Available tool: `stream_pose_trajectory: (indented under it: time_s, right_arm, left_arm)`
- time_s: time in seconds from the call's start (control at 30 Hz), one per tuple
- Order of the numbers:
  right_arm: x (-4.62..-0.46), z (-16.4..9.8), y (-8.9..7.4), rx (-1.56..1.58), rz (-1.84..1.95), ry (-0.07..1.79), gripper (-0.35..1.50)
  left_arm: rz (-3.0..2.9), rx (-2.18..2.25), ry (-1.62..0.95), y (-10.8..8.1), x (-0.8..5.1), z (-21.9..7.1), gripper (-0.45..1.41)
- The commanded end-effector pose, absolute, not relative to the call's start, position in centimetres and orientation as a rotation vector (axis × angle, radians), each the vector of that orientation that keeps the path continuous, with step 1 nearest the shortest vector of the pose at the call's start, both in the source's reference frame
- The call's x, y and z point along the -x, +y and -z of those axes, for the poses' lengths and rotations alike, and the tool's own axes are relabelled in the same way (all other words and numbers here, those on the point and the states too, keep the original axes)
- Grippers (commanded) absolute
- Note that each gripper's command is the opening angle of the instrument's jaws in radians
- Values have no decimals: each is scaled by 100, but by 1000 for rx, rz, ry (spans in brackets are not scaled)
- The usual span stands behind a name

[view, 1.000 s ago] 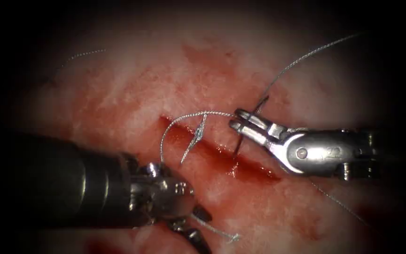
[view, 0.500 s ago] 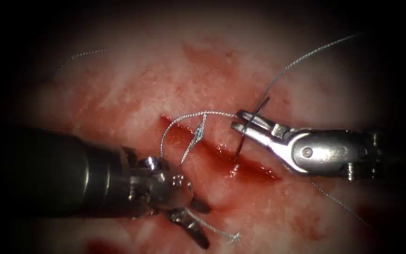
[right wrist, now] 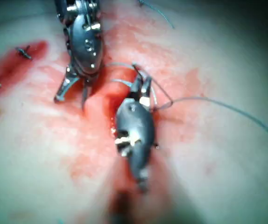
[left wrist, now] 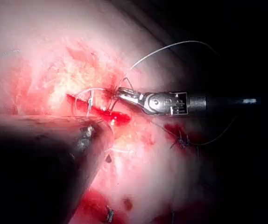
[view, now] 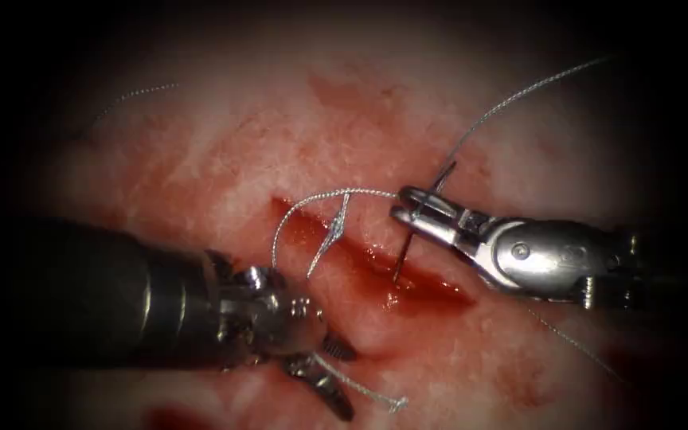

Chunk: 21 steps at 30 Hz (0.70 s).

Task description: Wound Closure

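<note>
The tissue (view: 224, 151) has a red cut (view: 431, 291) running down to the right. My right tool (view: 408, 203) comes in from the right, shut on the curved needle (view: 402, 253) roughly a third of the way from its tail. The needle's point dips into the cut at its right edge. Thread (view: 511, 99) leaves the needle's tail toward the upper right. A knotted stitch (view: 336, 227) crosses the cut's upper end. My left tool (view: 349, 384) sits left of the cut with jaws open, holding nothing, and a loose thread end (view: 384, 398) lies by them. The right wrist view has both the left tool (right wrist: 71, 100) and the right tool (right wrist: 141, 84).
Red fluid (view: 396, 301) pools in the cut. Finished stitches (left wrist: 183, 140) sit further along the tissue, as do others (right wrist: 24, 51). A stray thread (view: 133, 94) lies at the far upper left. The left arm's thick dark shaft (view: 81, 295) covers the lower left.
The right tool has tipped down and pushed the needle's point lower into the cut. The left tool shifted slightly up and its open jaws turned a little.
</note>
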<state>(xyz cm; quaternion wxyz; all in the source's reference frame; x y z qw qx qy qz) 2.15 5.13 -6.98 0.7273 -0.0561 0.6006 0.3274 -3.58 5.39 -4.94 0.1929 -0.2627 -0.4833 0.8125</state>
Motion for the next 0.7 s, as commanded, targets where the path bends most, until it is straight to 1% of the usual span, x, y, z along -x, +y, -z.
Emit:
stream_pose_trajectory:
  time_s: [0.03,0.43,0.7]
  right_arm:
    - [-223,693,509,117,-723,1324,-35]
    - [-223,686,508,33,-798,1323,-35]
    - [-223,680,505,-89,-896,1295,-35]
  left_arm:
    - [-2279,736,-1359,532,363,488,53]
    - [-2284,739,-1347,536,358,483,53]
    - [-2286,741,-1339,538,354,479,52]
